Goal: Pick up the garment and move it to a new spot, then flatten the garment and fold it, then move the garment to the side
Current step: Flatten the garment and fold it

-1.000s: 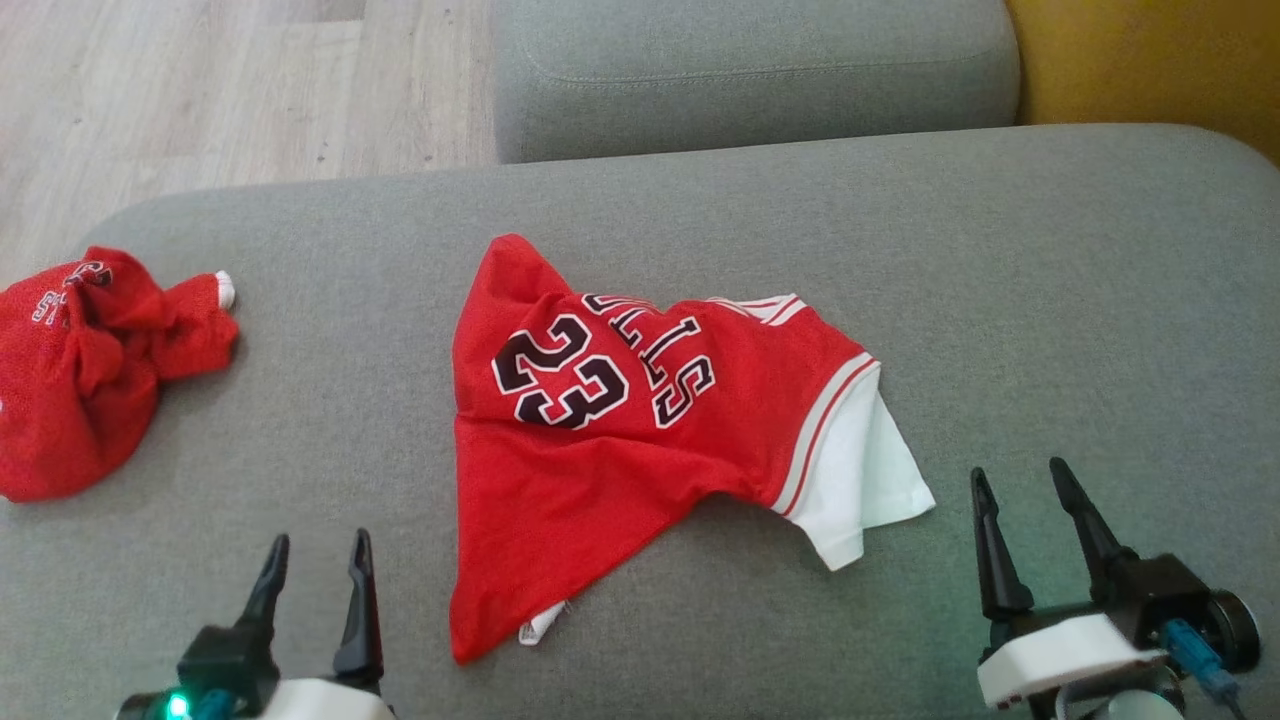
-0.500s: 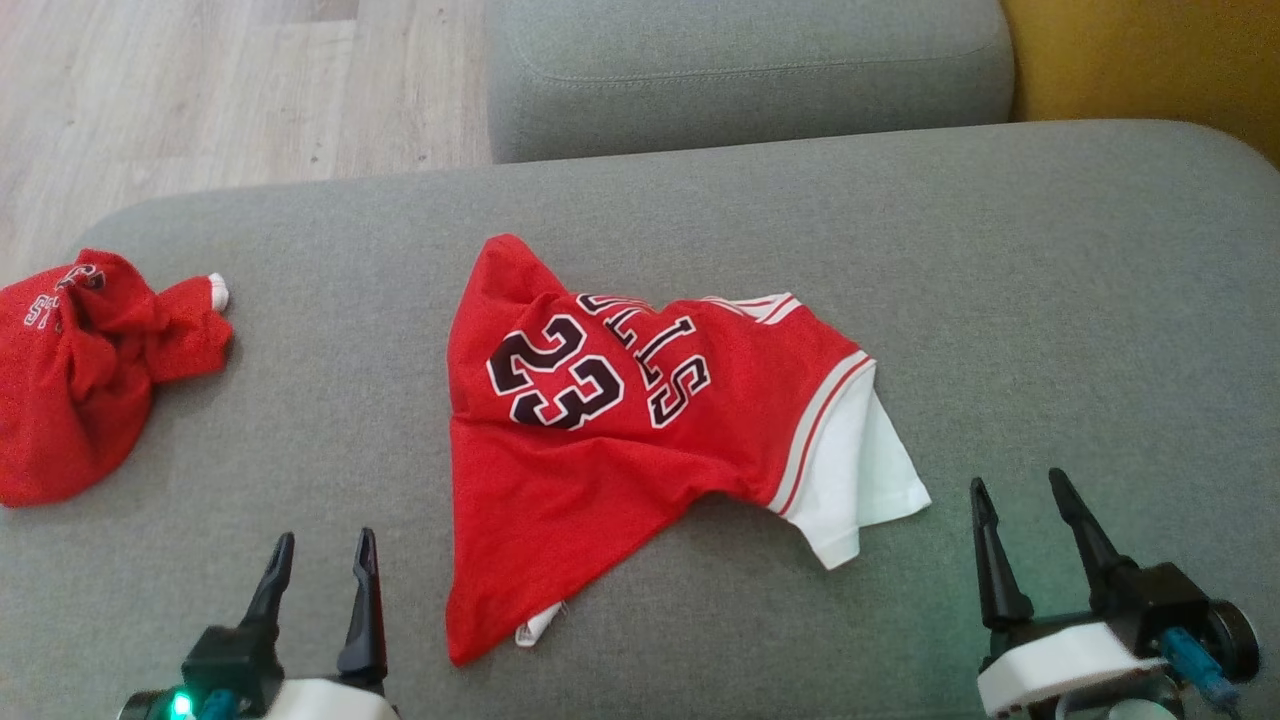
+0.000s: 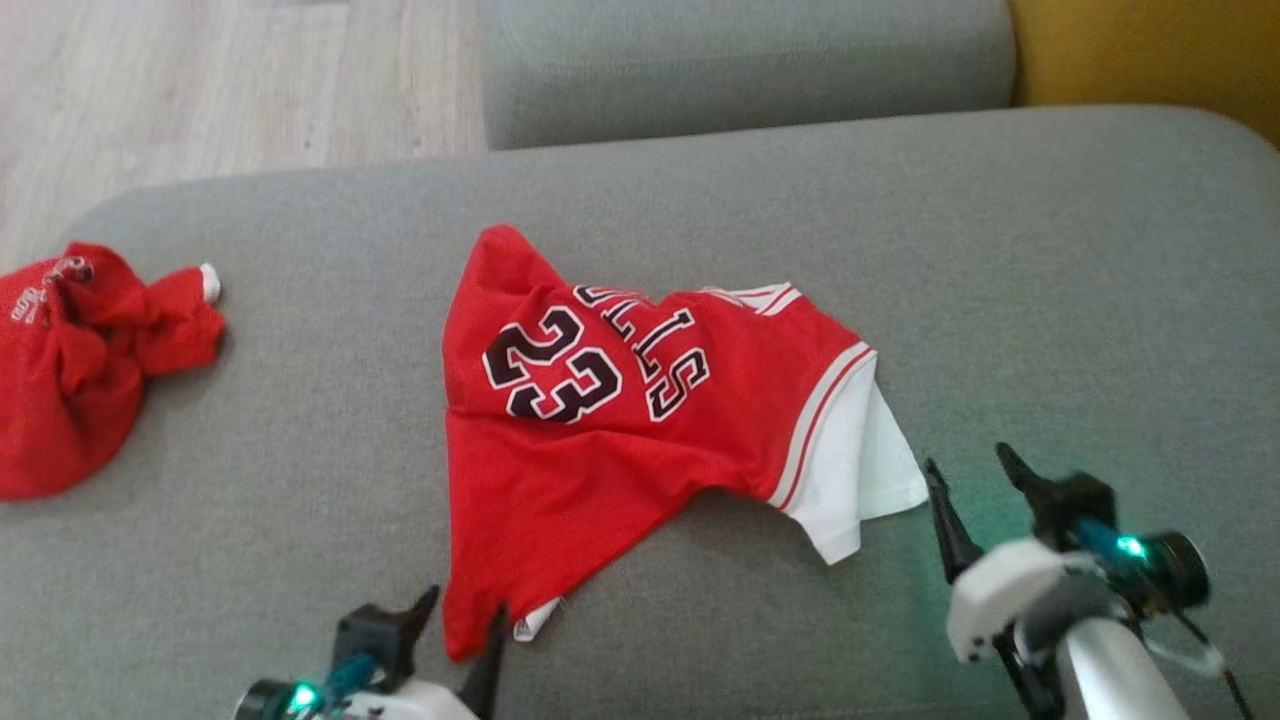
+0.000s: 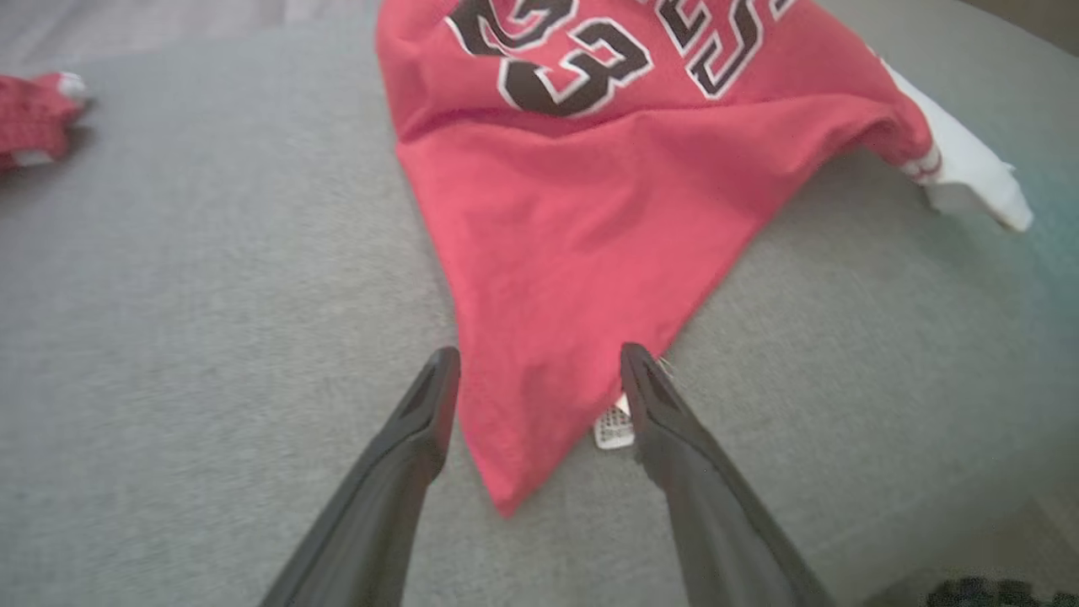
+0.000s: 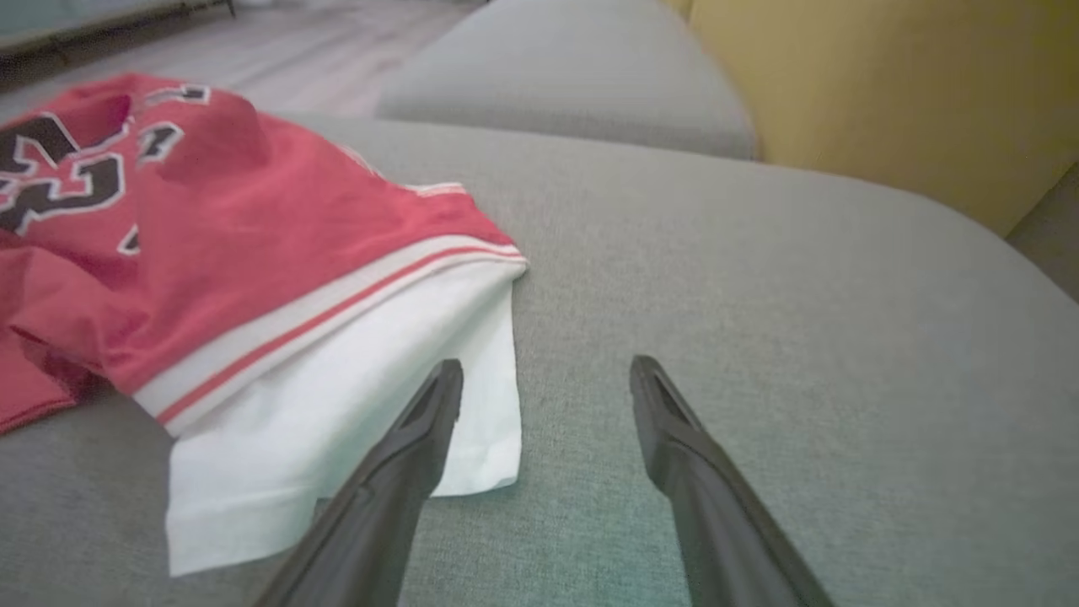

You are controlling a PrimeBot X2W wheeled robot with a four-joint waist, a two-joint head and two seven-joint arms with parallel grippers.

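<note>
My left gripper (image 4: pixel 539 358) and right gripper (image 5: pixel 546 369): both wide open, empty.
Left wrist view shows the shirt (image 4: pixel 573 219) corner straddled; bare cushion (image 3: pixel 1050 300) lies rightward.

A broad grey upholstered cushion (image 3: pixel 1050 300) with rounded corners carries everything. Its woven fabric is smooth and even. Near its middle lies a red jersey (image 3: pixel 620 450), loosely spread and rumpled. The number 23 and black-and-white lettering face up and read at a slant in the head view. One red corner points toward the cushion's near edge, where a small white label (image 3: pixel 530 625) peeks out from beneath it. On the jersey's right side, past a white-and-red striped trim, a white layer (image 3: pixel 860 480) lies flat on the cushion. Well apart, at the cushion's left edge, a second red garment (image 3: pixel 70 390) sits bunched in a crumpled heap.
</note>
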